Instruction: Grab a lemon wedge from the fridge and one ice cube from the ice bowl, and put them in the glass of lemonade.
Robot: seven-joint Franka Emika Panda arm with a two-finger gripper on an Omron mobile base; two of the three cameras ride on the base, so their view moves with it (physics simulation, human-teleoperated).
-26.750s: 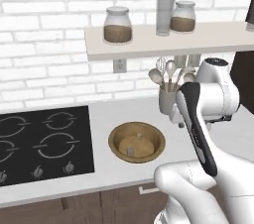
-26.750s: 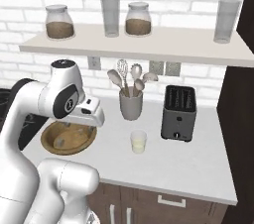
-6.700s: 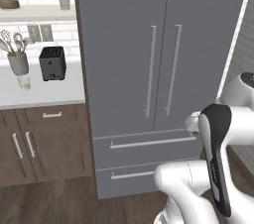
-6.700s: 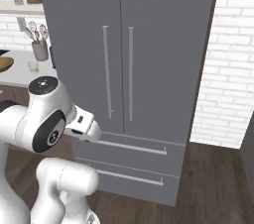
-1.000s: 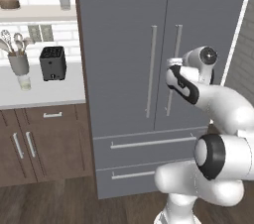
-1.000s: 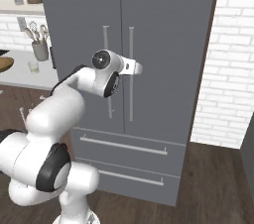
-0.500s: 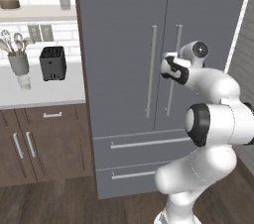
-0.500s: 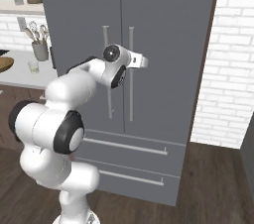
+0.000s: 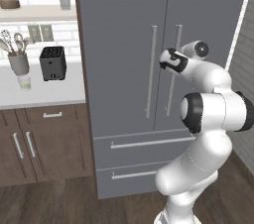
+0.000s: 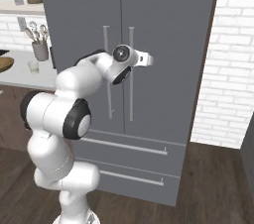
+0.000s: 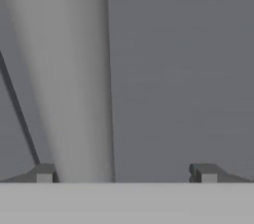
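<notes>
The grey fridge (image 9: 124,29) (image 10: 163,29) stands shut straight ahead, so the lemon wedge is hidden. My gripper (image 9: 166,62) is held up at mid-height of the right door's silver handle (image 9: 175,49). In the hand view the gripper (image 11: 125,173) is open and the handle (image 11: 79,94) runs between the two fingertips, nearer the left fingertip (image 11: 44,173), untouched. The glass of lemonade (image 9: 25,83) (image 10: 33,66) stands on the counter to the left. The wooden ice bowl (image 10: 4,63) shows at the left edge; the ice cube is too small to make out.
Left of the fridge a white counter (image 9: 59,91) carries a black toaster (image 9: 53,63) and a grey utensil cup (image 9: 19,62), with brown cabinets (image 9: 44,143) below. A shelf (image 9: 34,14) holds a jar and a tumbler. Two fridge drawers (image 9: 144,143) sit below the doors. A brick wall (image 10: 228,69) stands at right.
The arm has stretched further toward the fridge, bringing the open gripper up to the right door's handle. The base and the fridge doors have not moved.
</notes>
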